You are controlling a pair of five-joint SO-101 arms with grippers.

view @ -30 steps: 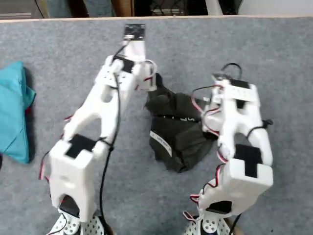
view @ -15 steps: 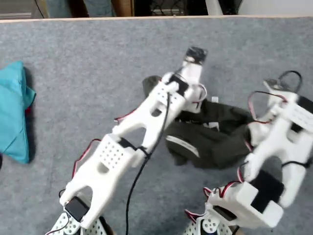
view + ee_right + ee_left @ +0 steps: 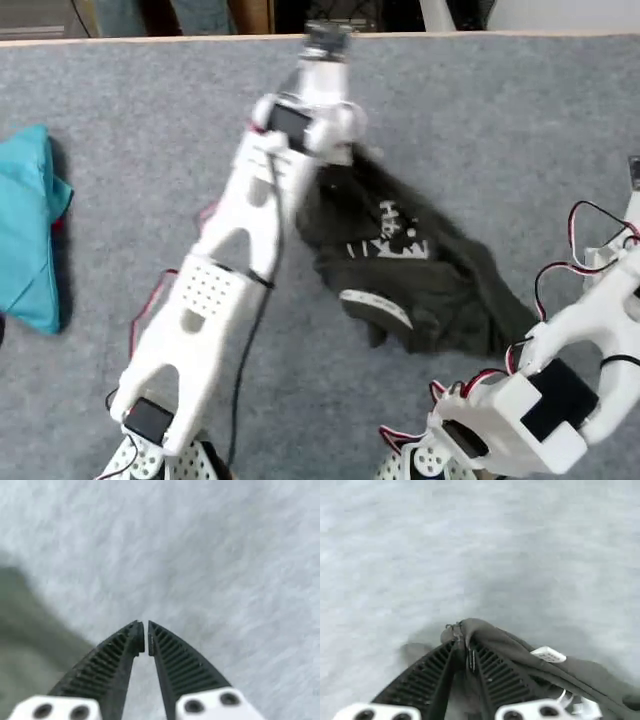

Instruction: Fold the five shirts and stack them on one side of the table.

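Left wrist: left hand [image 3: 465,640] pinches dark shirt [image 3: 585,677].

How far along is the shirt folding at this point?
Done: a teal shirt lies at the table's left side and looks folded. In hand: the left end effector is shut on an edge of the dark shirt, which lies crumpled mid-table; the right end effector is shut on nothing above the table. Left: folding and stacking this shirt, then the rest of the five.
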